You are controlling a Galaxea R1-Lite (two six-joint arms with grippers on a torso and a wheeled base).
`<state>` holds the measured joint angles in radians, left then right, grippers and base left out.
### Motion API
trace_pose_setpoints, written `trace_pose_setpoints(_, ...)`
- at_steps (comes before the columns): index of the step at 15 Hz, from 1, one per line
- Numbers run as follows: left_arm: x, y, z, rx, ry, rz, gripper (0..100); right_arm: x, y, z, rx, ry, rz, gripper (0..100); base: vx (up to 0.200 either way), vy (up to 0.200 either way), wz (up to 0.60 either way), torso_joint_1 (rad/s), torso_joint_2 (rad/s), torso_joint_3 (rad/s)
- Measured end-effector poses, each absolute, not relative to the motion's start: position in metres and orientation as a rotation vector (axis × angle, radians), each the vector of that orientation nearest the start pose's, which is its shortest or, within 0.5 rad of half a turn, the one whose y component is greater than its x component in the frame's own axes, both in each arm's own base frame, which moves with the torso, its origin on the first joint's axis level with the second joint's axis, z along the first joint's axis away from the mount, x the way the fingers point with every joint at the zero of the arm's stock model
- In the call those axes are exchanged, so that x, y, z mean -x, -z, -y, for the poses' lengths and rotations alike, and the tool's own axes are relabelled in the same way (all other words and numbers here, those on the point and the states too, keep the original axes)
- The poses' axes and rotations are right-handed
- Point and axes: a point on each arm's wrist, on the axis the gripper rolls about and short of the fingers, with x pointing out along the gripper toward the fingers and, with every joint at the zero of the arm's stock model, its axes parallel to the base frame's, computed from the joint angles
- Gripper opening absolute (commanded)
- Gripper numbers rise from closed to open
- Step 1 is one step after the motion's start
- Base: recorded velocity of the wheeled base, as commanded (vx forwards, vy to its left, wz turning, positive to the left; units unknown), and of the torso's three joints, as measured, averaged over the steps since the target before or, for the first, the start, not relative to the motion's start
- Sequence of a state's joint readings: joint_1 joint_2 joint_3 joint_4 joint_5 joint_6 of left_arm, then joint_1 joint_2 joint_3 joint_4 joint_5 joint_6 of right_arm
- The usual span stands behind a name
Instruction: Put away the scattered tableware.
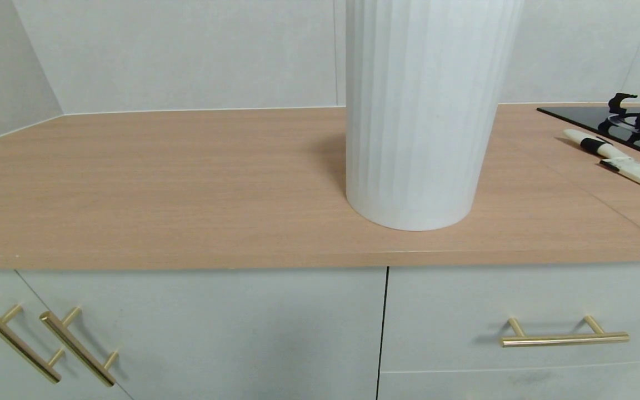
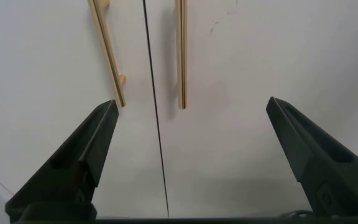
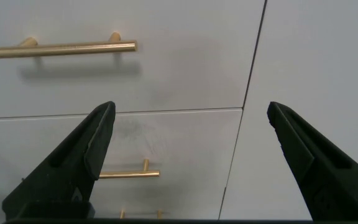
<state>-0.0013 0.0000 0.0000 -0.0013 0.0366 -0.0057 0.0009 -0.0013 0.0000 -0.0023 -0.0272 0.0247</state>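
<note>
Low at the left, the left hand (image 2: 191, 102) faces two white cabinet doors, its fingers spread wide open on nothing, with the brass door handles (image 2: 181, 56) ahead. On the wooden tabletop (image 1: 159, 183) a tall white ribbed container (image 1: 420, 122) stands upright near the middle. The right hand (image 3: 190, 106), also wide open and empty, faces drawer fronts with a brass drawer handle (image 3: 61, 48). Far right, a white knife (image 1: 620, 164) lies flat just beside the black gas hob (image 1: 631, 125).

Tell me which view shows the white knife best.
Head view: the knife lies on the counter beside the hob, partly cut off at the edge. Both wrist views face cabinet fronts and brass handles.
</note>
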Motion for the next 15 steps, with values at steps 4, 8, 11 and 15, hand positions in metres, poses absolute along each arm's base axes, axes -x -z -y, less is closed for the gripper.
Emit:
trace_pose_setpoints(4,0.0228,-0.0756,-0.0009,0.006,-0.035,0.001,100,0.0229,-0.0757,0.0007,-0.026,0.026,0.004,100,0.000,0.000,0.00,0.000,0.00,0.000)
trace_pose_setpoints(8,0.0229,-0.0761,-0.0009,0.006,-0.035,0.004,100,0.0229,-0.0757,0.0007,-0.029,0.028,0.004,100,0.000,0.000,0.00,0.011,-0.13,-0.196)
trace_pose_setpoints(11,0.0228,-0.0758,-0.0009,0.006,-0.034,0.002,100,0.0229,-0.0757,0.0007,-0.029,0.027,0.004,100,0.000,0.000,0.00,0.058,-0.47,-0.356)
trace_pose_setpoints(15,0.0228,-0.0756,-0.0008,0.006,-0.035,0.001,100,0.0229,-0.0757,0.0007,-0.029,0.029,0.004,100,0.000,0.000,0.00,0.118,-0.49,-0.337)
